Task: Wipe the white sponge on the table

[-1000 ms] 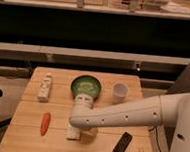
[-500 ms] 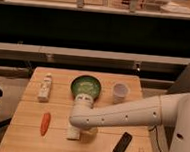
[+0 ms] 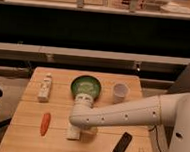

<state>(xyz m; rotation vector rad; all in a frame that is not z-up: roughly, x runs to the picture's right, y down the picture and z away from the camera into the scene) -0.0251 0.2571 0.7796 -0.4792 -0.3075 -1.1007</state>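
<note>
The white sponge (image 3: 73,134) lies flat on the light wooden slatted table (image 3: 27,140), left of centre near the front edge. My gripper (image 3: 78,125) is at the end of the white arm that reaches in from the right. It points down and sits just right of the sponge, with the arm's wrist hiding the sponge's upper part. Only the sponge's lower end shows below the wrist. I cannot tell whether the gripper touches the sponge or holds it.
An orange carrot-like piece (image 3: 45,123) lies left of the sponge. A white tube-like packet (image 3: 45,87) is at the back left, a green bowl (image 3: 86,85) at the back middle and a white cup (image 3: 119,91) to its right. A black slab (image 3: 122,144) lies at the front right.
</note>
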